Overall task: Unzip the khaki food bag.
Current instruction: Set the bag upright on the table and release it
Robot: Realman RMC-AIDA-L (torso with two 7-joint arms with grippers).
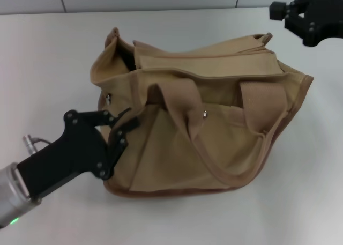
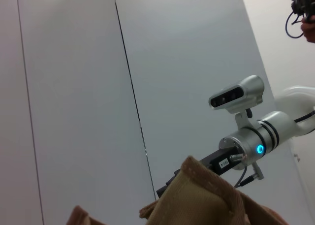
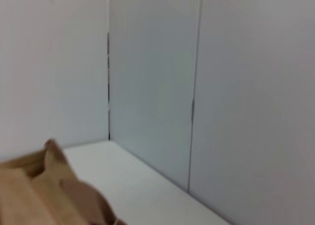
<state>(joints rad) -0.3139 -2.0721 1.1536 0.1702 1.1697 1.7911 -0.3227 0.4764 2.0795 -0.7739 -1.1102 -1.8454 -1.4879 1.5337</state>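
Khaki food bag touching left pincer, right pincer apart.

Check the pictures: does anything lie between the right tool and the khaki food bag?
Nothing visible does. In the head view the right tool hangs past the far right corner of the khaki food bag, with only bare white table between them. The left tool is already against the bag's left end.

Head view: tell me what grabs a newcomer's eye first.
The khaki food bag dominates, slumped but upright in the middle of the white table. The left gripper presses against the bag's near-left end, close to a silver snap. The right gripper hangs at the far right corner, clear of the bag.
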